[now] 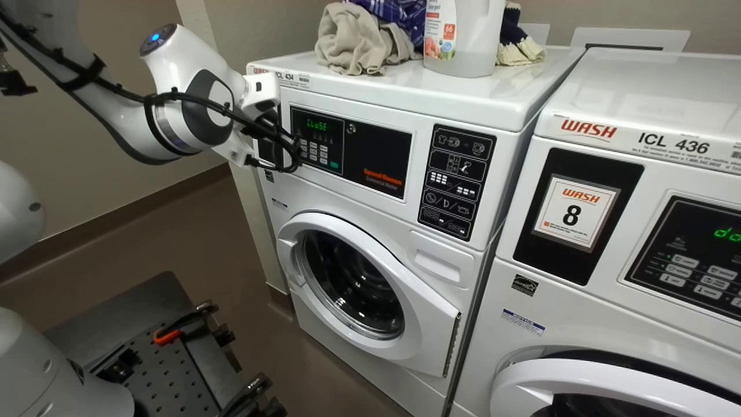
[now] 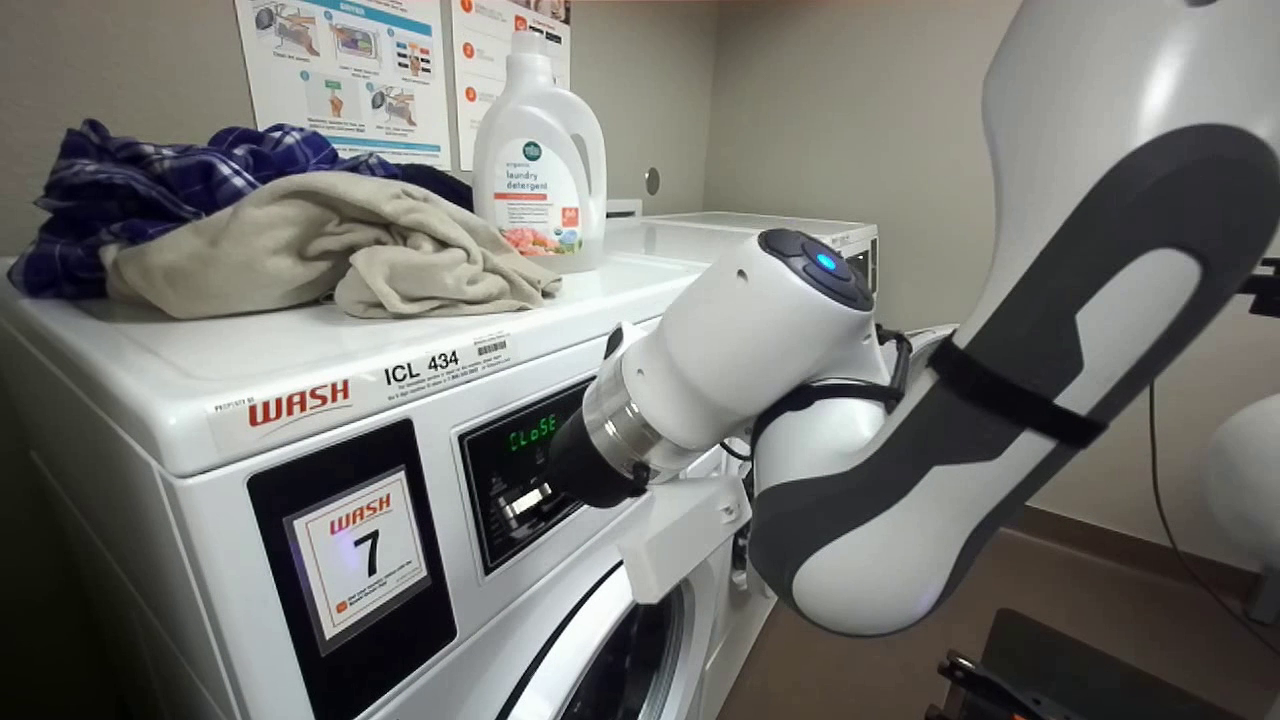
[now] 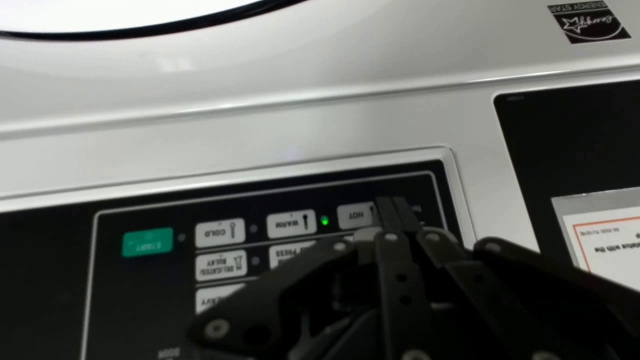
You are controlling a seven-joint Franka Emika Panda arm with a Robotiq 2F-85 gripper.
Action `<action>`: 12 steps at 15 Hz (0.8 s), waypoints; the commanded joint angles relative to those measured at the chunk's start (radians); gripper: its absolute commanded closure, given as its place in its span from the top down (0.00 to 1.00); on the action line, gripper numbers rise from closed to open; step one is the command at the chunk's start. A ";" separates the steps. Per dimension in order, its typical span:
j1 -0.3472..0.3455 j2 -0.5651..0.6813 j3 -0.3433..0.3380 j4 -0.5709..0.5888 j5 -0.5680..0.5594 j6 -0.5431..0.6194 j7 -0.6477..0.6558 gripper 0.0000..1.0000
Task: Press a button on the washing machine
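The white washing machine [image 1: 359,202] has a round glass door [image 1: 352,284] and a dark control panel [image 1: 379,156] with a green display reading "CLOSE" in both exterior views. The panel also shows in the wrist view [image 3: 140,290], upside down. There I see the HOT button [image 3: 352,216], WARM button [image 3: 291,224], COLD button [image 3: 220,233] and green START button [image 3: 147,242]. A green light glows between HOT and WARM. My gripper [image 3: 394,212] is shut and empty, fingertips together, overlapping the edge of the HOT button. I cannot tell whether they touch the panel. Its fingers hide lower buttons.
Beige cloth [image 1: 359,40], blue plaid cloth [image 2: 210,165] and a detergent bottle [image 2: 540,160] lie or stand on the washer's top. A second white machine [image 1: 637,87] with an "8" card stands beside it. A black perforated base plate [image 1: 156,376] with clamps is below the arm.
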 commanded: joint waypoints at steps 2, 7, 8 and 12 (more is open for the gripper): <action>-0.241 -0.108 0.223 0.091 -0.017 0.051 0.089 0.00; -0.334 -0.052 0.325 0.116 -0.017 0.018 0.096 0.00; -0.344 -0.042 0.338 0.118 -0.014 0.007 0.094 0.00; -0.376 -0.025 0.371 0.120 -0.006 -0.001 0.079 0.00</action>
